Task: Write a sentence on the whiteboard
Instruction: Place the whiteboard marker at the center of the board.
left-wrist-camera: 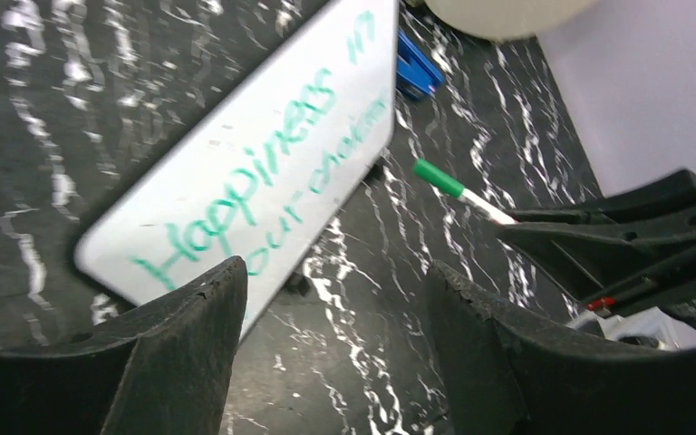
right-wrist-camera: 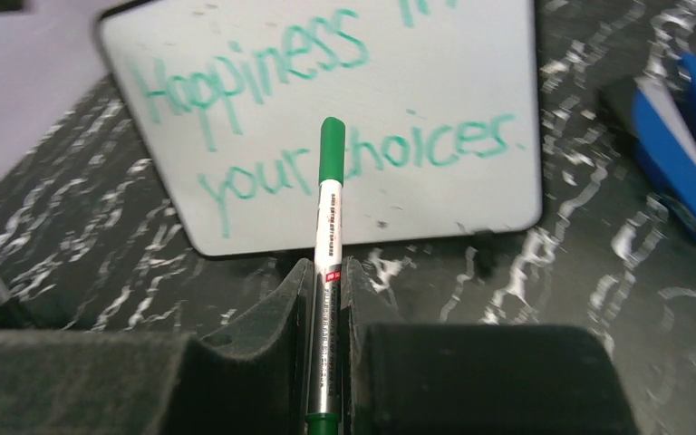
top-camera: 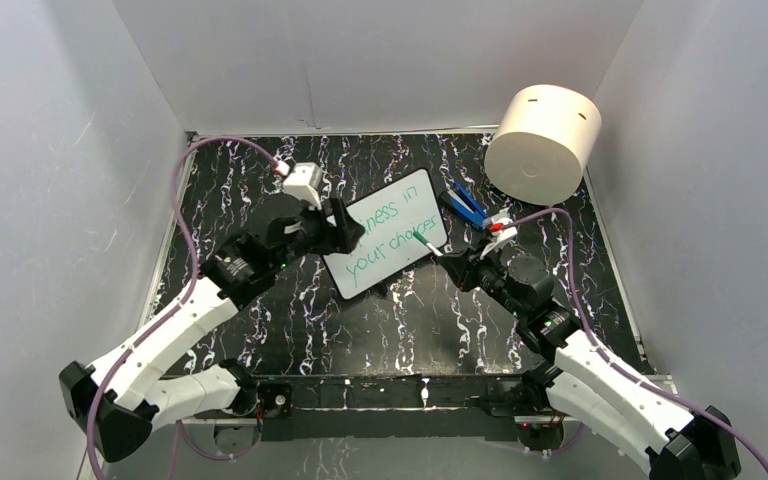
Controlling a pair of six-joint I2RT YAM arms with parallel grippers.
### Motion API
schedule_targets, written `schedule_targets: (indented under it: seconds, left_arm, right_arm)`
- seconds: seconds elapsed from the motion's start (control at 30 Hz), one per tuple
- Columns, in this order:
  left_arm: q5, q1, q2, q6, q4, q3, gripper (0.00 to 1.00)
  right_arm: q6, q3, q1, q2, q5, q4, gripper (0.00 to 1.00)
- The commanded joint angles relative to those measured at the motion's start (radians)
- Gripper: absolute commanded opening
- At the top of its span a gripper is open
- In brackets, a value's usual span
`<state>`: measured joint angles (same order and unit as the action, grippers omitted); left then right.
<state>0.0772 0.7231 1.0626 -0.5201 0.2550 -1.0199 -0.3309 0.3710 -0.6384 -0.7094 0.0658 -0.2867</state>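
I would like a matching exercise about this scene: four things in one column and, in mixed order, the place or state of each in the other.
Things:
1. marker
2. left gripper
3. cylinder
4. blue tool

Place or state:
a. open
b. far right corner
c. in the right gripper
d. between whiteboard and cylinder

Pairs: 1-c, 2-a, 3-b, 4-d

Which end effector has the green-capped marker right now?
The right end effector, shut on the green-capped white marker; the left end effector stands open, empty.
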Motion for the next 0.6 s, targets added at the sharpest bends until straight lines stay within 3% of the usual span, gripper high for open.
schedule_targets:
  seconds: [0.0, 0.27, 0.57]
  left_arm:
    - [0.133, -0.075, -0.078, 0.062, 0.06, 0.009, 0.7]
    - [0.231, -0.218, -0.211, 0.107, 0.066, 0.109, 0.76]
    - [0.444, -0.241, -0.353, 0.191, 0.014, 0.271, 0.88]
  right_arm:
    - [0.031, 0.055, 0.011, 0.039, -0.243, 0.153, 0.0]
    - [-0.041, 0.011, 0.023, 0.014, -0.513, 0.25, 0.0]
    - [-0.192, -0.092, 0.03, -0.03, -0.668, 0.23, 0.0]
